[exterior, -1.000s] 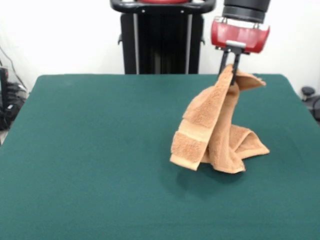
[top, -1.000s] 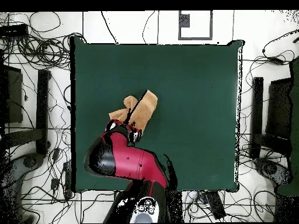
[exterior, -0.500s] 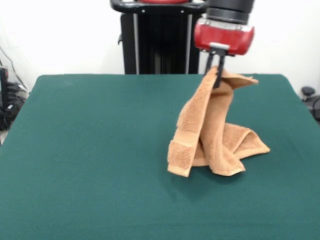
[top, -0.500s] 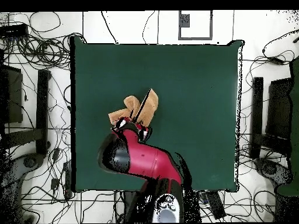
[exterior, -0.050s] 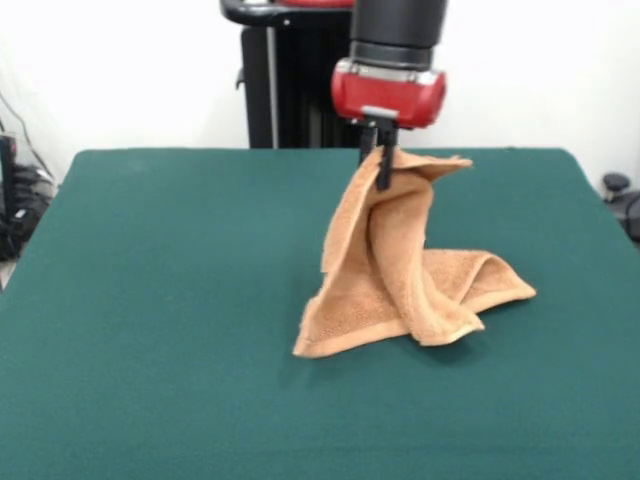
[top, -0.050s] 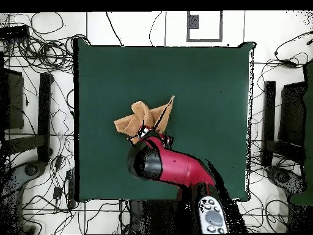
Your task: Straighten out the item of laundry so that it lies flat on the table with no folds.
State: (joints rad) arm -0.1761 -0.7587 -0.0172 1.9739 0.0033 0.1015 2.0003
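The item of laundry (exterior, -0.050s: 395,270) is a light orange-tan terry towel, pulled up into a peak and hanging in folds. Its lower part rests crumpled on the green table (exterior, -0.050s: 160,300), a corner reaching left at the front and a bunched fold lying to the right. My gripper (exterior, -0.050s: 382,165) is shut on the towel's upper edge, above the table's middle. From overhead, the towel (top, -0.050s: 137,116) shows just beyond the red arm, which covers the gripper there.
Black stands and tangled cables (top, -0.050s: 36,159) surround the table on the floor. A dark stand (top, -0.050s: 269,122) is at the right side in the overhead view. The red arm (top, -0.050s: 171,168) reaches over the table's near edge.
My gripper has carried the towel's held edge leftward in the front view. The hanging part swung along, and its lower corner now rests spread on the table at the left.
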